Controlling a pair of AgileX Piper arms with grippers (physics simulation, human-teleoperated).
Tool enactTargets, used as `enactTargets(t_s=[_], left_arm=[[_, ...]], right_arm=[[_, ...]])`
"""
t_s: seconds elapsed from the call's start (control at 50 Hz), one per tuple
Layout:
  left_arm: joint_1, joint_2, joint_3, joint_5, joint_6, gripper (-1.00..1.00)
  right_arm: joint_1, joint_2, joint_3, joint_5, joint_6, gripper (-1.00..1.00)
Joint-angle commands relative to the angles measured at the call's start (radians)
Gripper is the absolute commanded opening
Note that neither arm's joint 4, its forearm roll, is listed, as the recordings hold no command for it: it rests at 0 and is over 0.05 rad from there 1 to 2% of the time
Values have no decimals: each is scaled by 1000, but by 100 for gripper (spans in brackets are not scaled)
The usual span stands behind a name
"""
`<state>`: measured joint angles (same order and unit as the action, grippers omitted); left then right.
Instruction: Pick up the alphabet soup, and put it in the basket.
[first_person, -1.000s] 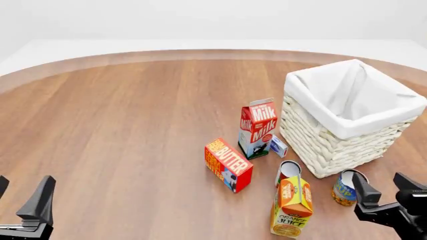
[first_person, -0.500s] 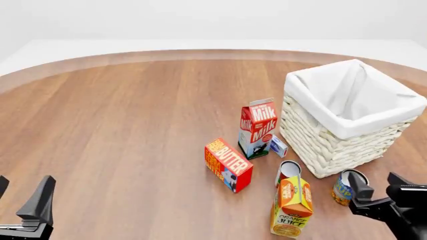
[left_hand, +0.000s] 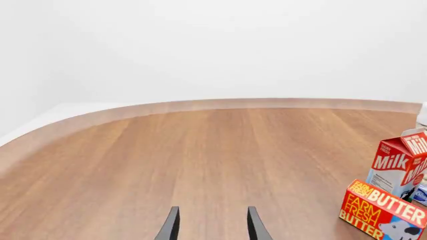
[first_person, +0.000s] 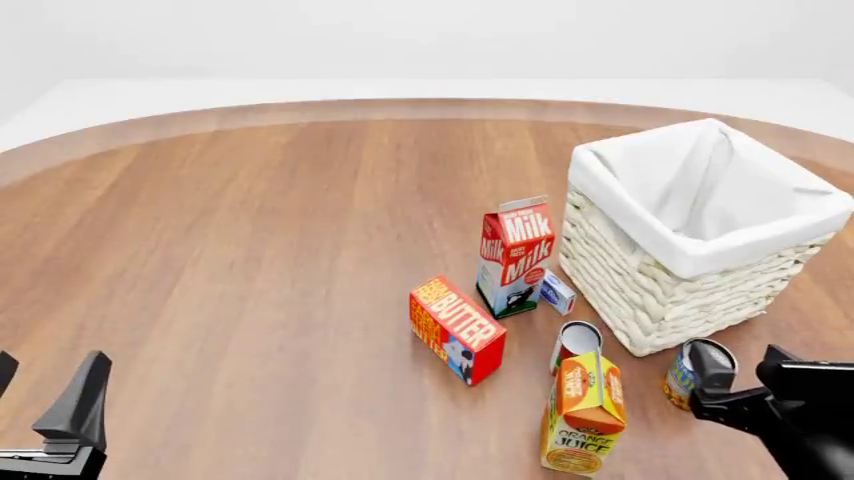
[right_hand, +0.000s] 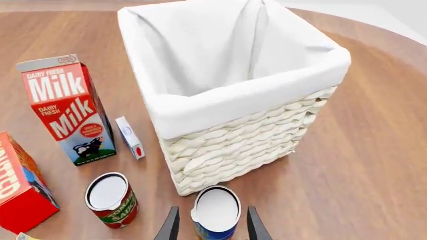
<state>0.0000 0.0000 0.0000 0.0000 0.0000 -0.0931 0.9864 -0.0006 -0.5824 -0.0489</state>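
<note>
Left wrist view: the left tool (left_hand: 212, 226) hovers released over bare bench (left_hand: 200, 155); the milk carton (left_hand: 400, 167) and butter box (left_hand: 381, 210) stand off to one side. Front view: the alphabet soup (first_person: 694, 372) stands just beside the basket (first_person: 701, 235), the orange juice carton (first_person: 585, 412) near it; the red-labelled can (first_person: 575, 342) sits behind that carton. Right wrist view: the right tool (right_hand: 212, 226) is released, its fingers either side of the soup's top; a small white box (right_hand: 130, 137) lies between milk and basket.
</note>
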Motion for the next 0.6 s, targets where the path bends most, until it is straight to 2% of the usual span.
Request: enactTargets(t_s=[0.02, 0.6], left_arm=[[0, 0, 0, 0, 0, 100], [0, 0, 0, 0, 0, 100]], right_arm=[[-2, 98, 0, -73, 4, 100], [1, 234, 0, -161, 15, 100]])
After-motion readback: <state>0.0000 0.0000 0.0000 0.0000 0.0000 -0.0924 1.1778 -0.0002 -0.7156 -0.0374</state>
